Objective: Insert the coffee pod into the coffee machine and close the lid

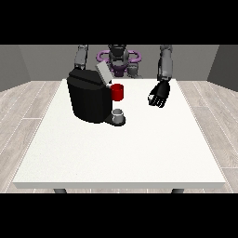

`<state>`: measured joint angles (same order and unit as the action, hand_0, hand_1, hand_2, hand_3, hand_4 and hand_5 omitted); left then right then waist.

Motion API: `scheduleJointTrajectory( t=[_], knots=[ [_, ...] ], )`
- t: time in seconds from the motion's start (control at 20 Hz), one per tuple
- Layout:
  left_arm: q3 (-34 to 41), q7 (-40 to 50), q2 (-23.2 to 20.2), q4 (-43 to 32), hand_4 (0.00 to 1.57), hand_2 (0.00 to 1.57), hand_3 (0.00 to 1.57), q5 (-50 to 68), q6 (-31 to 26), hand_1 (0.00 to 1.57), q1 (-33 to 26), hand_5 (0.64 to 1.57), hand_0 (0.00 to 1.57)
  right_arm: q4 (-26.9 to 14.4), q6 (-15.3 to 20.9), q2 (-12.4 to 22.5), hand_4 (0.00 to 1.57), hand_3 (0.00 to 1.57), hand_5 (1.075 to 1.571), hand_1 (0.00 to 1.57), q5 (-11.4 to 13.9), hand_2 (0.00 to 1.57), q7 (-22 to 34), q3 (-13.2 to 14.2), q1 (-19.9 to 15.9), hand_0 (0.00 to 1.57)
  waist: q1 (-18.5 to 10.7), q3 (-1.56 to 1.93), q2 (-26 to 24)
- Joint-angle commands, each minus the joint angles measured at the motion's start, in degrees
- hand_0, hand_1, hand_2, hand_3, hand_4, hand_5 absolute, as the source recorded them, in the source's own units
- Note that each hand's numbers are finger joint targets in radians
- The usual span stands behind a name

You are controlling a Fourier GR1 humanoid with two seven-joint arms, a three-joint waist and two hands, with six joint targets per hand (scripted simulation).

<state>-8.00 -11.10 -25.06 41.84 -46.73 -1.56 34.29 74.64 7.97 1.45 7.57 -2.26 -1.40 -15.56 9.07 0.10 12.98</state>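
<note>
Black coffee machine (pixel 88 100) at ten o'clock on the white table (pixel 121 153), lid (pixel 103 72) up, a red thing at the machine (pixel 118 92), grey cup (pixel 118 113) on its tray, hand at the view's right (pixel 159 95) at two o'clock, fingers curled, holding nothing, other hand hidden

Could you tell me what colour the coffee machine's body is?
Black; the coffee machine shows best in the front view.
</note>
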Motion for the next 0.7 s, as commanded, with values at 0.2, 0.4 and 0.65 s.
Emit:
scheduleJointTrajectory(
  t=[0.2, 0.4, 0.65],
  knots=[
    [1.09, -4.60, 1.87, -5.02, 0.39, 1.20, 1.09, -2.77, 3.16, 1.12, 0.55, 1.571, 1.12, -0.96, 2.43, 1.21, 0.00, 0.00, 1.571, 0.00, 3.42, 0.00, 2.40, -0.11, 0.12, 0.00, -0.18, -0.13, -1.08],
    [2.69, -6.29, 2.77, -2.10, 0.48, 1.37, 1.30, 0.60, -2.66, 1.37, 2.75, 1.571, 1.37, -4.82, 5.19, 0.00, 0.00, 0.00, 1.571, 0.00, 3.96, 0.00, 4.17, 1.22, -0.54, 0.00, -3.70, -0.12, -4.85],
    [4.05, -5.02, 4.01, -0.15, 0.53, 1.43, 1.35, 2.52, -9.07, 1.45, 7.48, 1.571, 1.45, -10.07, 5.43, 0.35, 0.00, 0.00, 1.571, 0.00, 3.98, 0.00, -1.45, 2.65, -1.50, 0.00, -4.60, -0.08, -4.68]
  ],
)
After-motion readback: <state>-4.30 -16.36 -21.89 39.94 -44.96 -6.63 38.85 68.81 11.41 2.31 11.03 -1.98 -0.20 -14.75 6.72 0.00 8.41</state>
